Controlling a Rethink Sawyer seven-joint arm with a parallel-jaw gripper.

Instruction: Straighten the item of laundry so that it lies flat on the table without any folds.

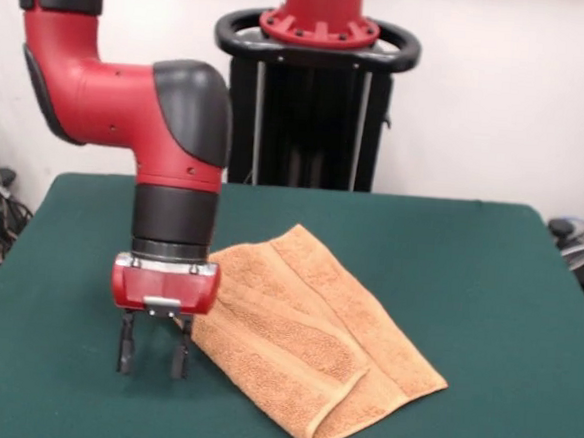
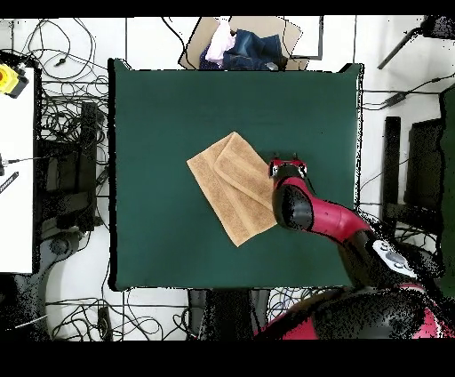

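The peach terry towel (image 1: 310, 326) lies on the dark green table (image 1: 487, 293), a little right of centre in the front view. It is folded over lengthwise, with a doubled edge at its near corner. My gripper (image 1: 152, 358) points down at a slant just left of the towel's left edge, its tips at or close to the table top. The fingers (image 1: 125, 346) stand apart with nothing between them. In the overhead view the towel (image 2: 229, 188) lies diagonally at the table's (image 2: 160, 116) middle, and the gripper (image 2: 286, 158) is at its right edge.
The black pedestal (image 1: 314, 90) stands behind the table's far edge. In the overhead view a box of clothes (image 2: 242, 43) sits beyond the table's top edge, a white bench (image 2: 18, 160) is at the left, and cables lie on the floor around.
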